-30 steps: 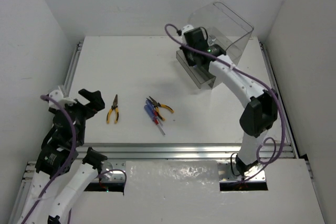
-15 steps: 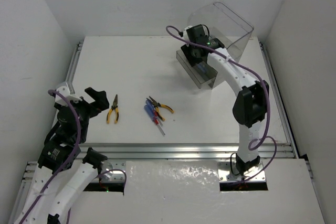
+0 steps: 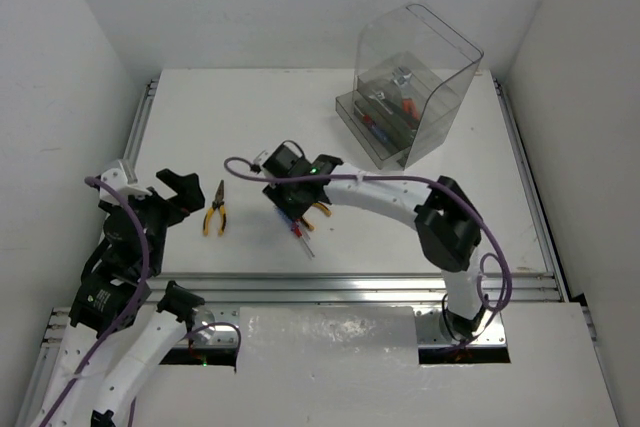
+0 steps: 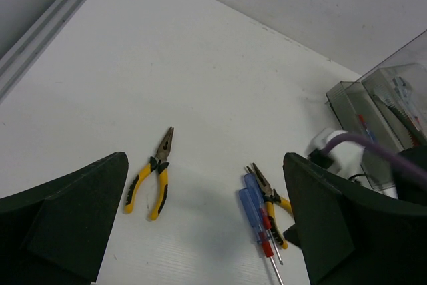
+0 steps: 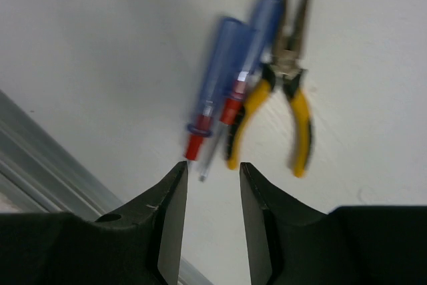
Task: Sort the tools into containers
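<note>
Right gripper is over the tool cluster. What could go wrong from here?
1. The two blue-handled screwdrivers lie side by side, close against the yellow-handled pliers. The right gripper, jaws only narrowly parted, may pinch two tools at once or nudge the pliers aside.
2. The left gripper hangs open near the lone pliers. If both arms work toward the middle, they might collide.

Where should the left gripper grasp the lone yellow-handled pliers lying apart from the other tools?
Probably across both handles just behind the pivot, coming straight down from above. The pliers lie flat, nose pointing to the far side and handles spreading toward the near edge, so they are narrowest there. The open left gripper sits beside them.
</note>
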Robot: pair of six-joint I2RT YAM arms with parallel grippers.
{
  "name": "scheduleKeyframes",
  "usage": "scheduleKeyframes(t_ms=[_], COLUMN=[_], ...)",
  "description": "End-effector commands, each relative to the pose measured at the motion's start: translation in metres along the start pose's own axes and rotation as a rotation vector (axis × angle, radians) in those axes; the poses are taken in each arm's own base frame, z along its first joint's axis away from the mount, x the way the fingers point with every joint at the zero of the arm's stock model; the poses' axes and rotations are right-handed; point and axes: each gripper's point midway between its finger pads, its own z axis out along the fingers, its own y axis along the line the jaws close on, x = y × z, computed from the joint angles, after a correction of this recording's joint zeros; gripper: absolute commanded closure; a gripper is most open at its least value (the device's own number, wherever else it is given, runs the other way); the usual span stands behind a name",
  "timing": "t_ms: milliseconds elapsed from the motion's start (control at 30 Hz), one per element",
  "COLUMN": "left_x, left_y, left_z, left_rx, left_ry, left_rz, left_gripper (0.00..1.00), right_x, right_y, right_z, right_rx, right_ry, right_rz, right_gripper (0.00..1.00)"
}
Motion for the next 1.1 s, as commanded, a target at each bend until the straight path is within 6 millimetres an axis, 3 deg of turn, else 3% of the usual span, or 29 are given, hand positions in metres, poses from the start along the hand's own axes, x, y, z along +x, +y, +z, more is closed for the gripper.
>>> scheduleKeyframes(t_ms=[0,300,667,833,900,933,967,1000,1033,1067], left_x=[-0.011,-0.013,-0.014,-0.014,-0.014,-0.014,-0.014,-0.014,-0.014,-0.014], left_y=[-0.001,0.0,-0.001,-0.001,-0.001,-0.001,-0.001,-0.001,-0.001,-0.001], left_z=[-0.002,-0.004,-0.006,-0.006,-0.006,-0.006,-0.006,-0.006,-0.006,-0.006], left_rx=[0.005,0.013,0.023,0.023,0.024,0.022,0.023,0.023,0.024,0.024], left_ry=[-0.047,-0.059,-0.064,-0.064,-0.064,-0.063,-0.065,-0.065,-0.067,-0.067], left_rz=[-0.02,-0.027,-0.029,-0.029,-0.029,-0.029,-0.03,-0.03,-0.031,-0.031], left_gripper=[0.0,0.0,0.0,0.0,0.0,0.0,0.0,0.0,0.0,0.0], right_x=[-0.025,-0.015,0.002,0.009,0.005,-0.011,-0.013,-0.022,-0.04,-0.049], right_y=[0.017,0.033,0.033,0.048,0.061,0.065,0.068,0.067,0.062,0.055], right_z=[0.013,0.059,0.087,0.092,0.087,0.072,0.063,0.051,0.023,0.008], right_rx=[-0.01,-0.025,0.019,-0.005,-0.056,-0.087,-0.111,-0.113,-0.105,-0.09], right_ry=[-0.072,0.006,0.065,0.076,0.065,0.01,-0.005,-0.039,-0.105,-0.136], right_rz=[0.069,0.081,0.068,0.051,0.055,0.063,0.064,0.055,0.05,0.043], right_gripper=[0.63,0.64,0.65,0.83,0.88,0.9,0.91,0.92,0.92,0.92])
